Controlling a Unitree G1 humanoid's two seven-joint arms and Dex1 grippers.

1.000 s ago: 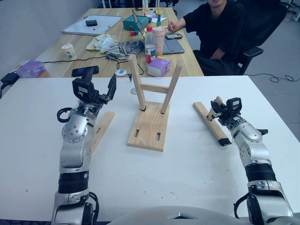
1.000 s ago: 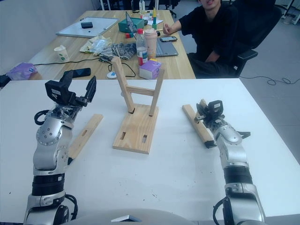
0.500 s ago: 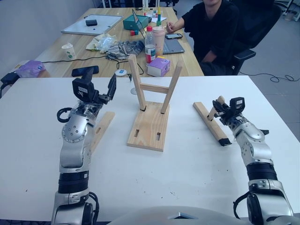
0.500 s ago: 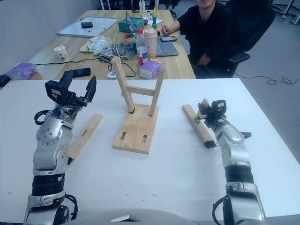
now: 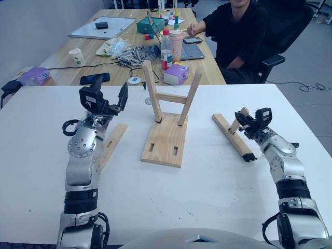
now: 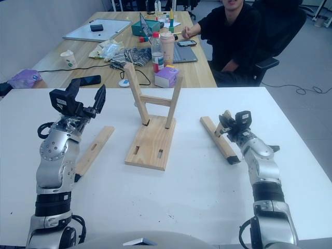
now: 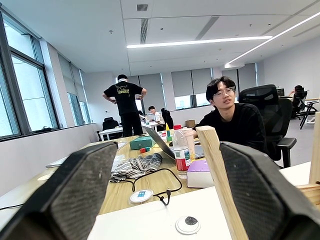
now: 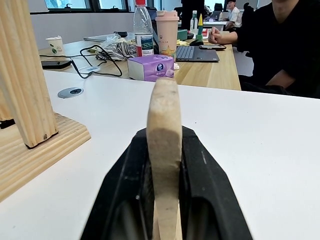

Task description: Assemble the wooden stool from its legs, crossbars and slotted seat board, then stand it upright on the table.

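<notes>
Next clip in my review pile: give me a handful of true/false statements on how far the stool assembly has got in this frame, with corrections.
1. The seat board lies flat on the table with two legs standing in it, joined by a crossbar. True.
2. The left gripper is shut on a leg. False: it is open and empty, raised above the table; a loose leg lies on the table beside that arm.
3. The right gripper is shut on a wooden piece. True.
4. All slots in the seat board are filled. False: the two near slots are empty.
</notes>
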